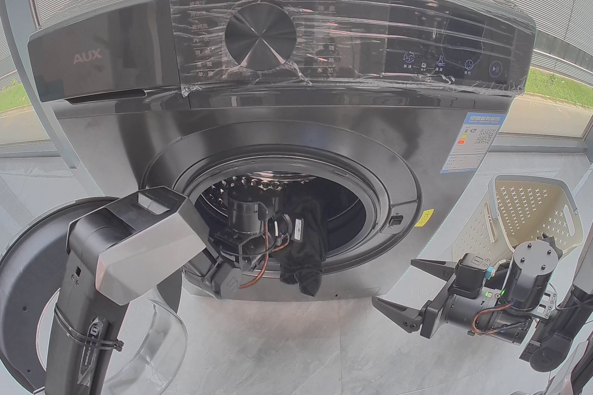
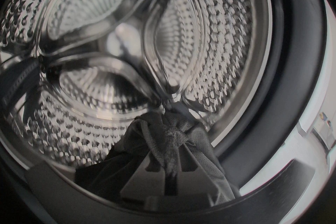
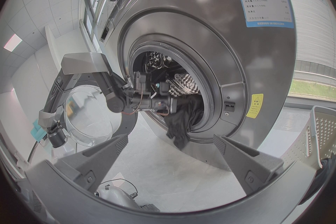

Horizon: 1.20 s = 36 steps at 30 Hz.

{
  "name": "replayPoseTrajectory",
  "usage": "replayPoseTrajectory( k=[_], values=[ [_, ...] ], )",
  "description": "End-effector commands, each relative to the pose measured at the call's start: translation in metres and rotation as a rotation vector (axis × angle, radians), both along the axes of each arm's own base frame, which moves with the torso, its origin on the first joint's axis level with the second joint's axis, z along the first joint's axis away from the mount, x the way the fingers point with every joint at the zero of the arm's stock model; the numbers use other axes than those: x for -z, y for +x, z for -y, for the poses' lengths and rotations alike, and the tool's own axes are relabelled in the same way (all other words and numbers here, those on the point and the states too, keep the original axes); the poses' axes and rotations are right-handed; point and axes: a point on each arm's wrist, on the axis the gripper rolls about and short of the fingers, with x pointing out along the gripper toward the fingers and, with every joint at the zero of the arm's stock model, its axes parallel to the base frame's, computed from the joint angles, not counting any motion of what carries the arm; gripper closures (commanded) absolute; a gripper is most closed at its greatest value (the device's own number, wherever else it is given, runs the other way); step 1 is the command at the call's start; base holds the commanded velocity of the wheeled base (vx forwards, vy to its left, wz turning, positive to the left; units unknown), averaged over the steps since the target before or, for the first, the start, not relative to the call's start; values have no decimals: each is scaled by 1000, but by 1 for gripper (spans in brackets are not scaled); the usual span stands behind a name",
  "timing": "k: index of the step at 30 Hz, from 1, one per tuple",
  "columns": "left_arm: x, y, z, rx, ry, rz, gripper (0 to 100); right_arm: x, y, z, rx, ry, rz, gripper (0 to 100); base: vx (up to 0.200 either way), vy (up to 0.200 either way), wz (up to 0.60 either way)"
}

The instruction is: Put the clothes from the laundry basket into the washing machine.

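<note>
The washing machine (image 1: pixel 309 124) stands in front of me with its door swung open. My left gripper (image 1: pixel 295 229) is at the mouth of the drum (image 2: pixel 105 25), shut on a dark garment (image 1: pixel 306 254). The cloth (image 2: pixel 210 165) is bunched around the fingertips, and a part of it (image 3: pixel 182 119) hangs out over the lower rim of the opening. My right gripper (image 1: pixel 393 281) is open and holds nothing. It sits low to the right of the machine, pointing toward the opening. The white perforated laundry basket (image 1: pixel 531 211) stands just behind it.
The round glass door (image 1: pixel 25 291) hangs open at the far left, beside my left arm. Pale tiled floor (image 1: pixel 296 340) lies bare in front of the machine. Windows run behind and to the right.
</note>
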Motion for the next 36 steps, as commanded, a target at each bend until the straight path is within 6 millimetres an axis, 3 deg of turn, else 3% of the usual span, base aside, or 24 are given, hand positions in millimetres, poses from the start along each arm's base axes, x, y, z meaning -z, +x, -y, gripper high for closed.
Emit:
replayPoseTrajectory(
  k=[1,11,12,19,26,33,36],
  values=[
    [-30,20,3,-53,-84,111,100,0,0,0,0,0,-1,0,0,0,0],
    [-25,23,2,-63,-86,119,100,0,0,0,0,0,-1,0,0,0,0],
    [-24,23,2,-64,-86,117,0,0,0,0,0,0,-1,0,0,0,0],
    [-15,12,2,-46,-63,70,0,0,0,0,0,0,-1,0,0,0,0],
    [2,-20,3,71,-15,-43,0,0,0,0,-1,-1,0,0,0,0,0],
    [11,-22,4,80,1,-68,0,0,0,0,-2,0,-1,0,0,0,0],
    [26,-22,4,84,24,-89,0,1,-1,0,-2,-2,-4,0,0,0,0]
  ],
)
